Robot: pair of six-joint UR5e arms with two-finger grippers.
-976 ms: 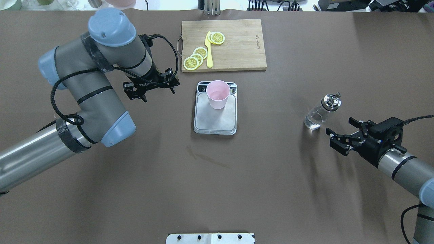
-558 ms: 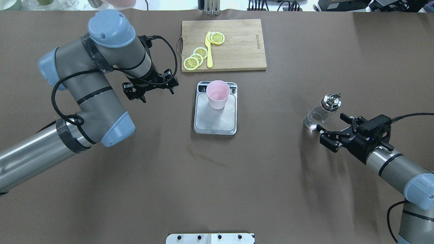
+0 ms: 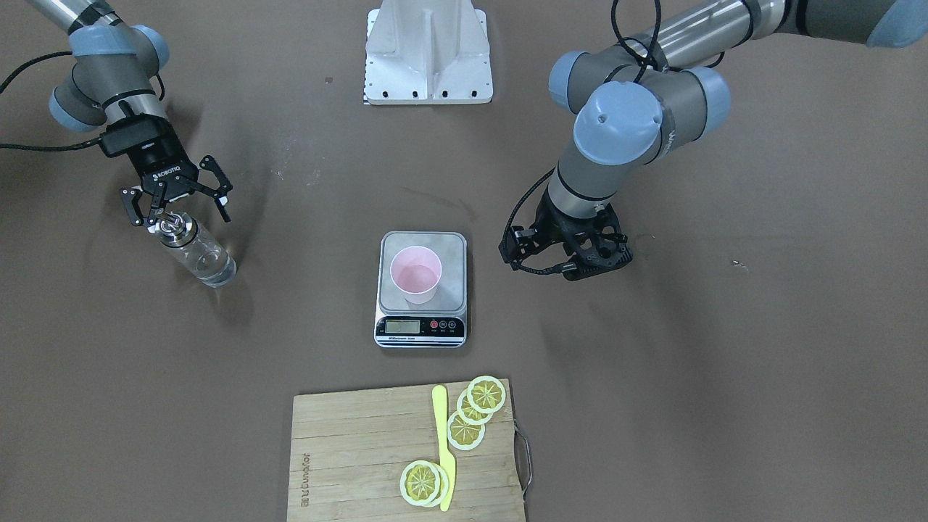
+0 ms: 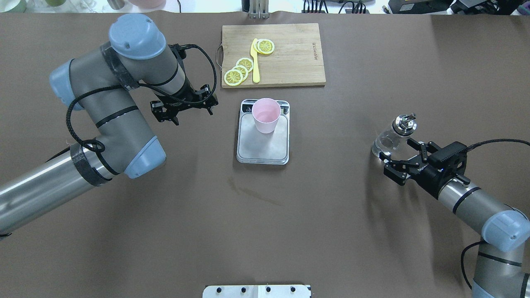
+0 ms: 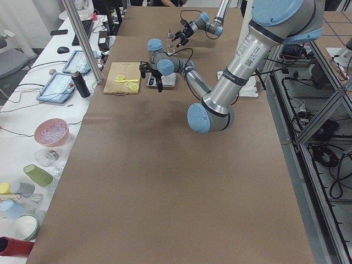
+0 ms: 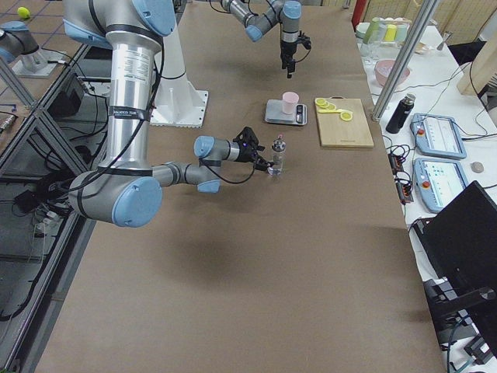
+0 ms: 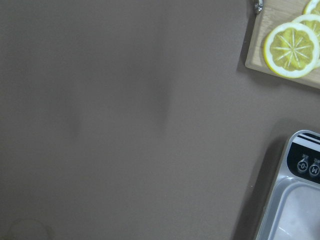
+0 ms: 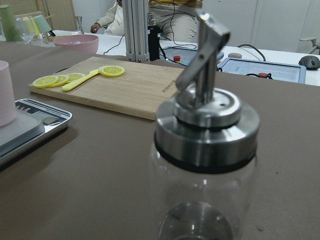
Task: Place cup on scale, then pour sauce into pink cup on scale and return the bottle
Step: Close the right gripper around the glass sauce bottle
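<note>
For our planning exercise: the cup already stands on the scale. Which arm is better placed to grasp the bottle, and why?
The right arm, likely. The right gripper is open, close beside the bottle and pointing at it; the left gripper hangs beyond the scale.

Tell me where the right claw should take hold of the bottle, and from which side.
Grip the bottle by its round glass body, below the metal cap. Come in level from the side nearest the right arm, where the open right claw sits. The bottle stands upright, and a grip on the body should leave the cap free for pouring.
</note>
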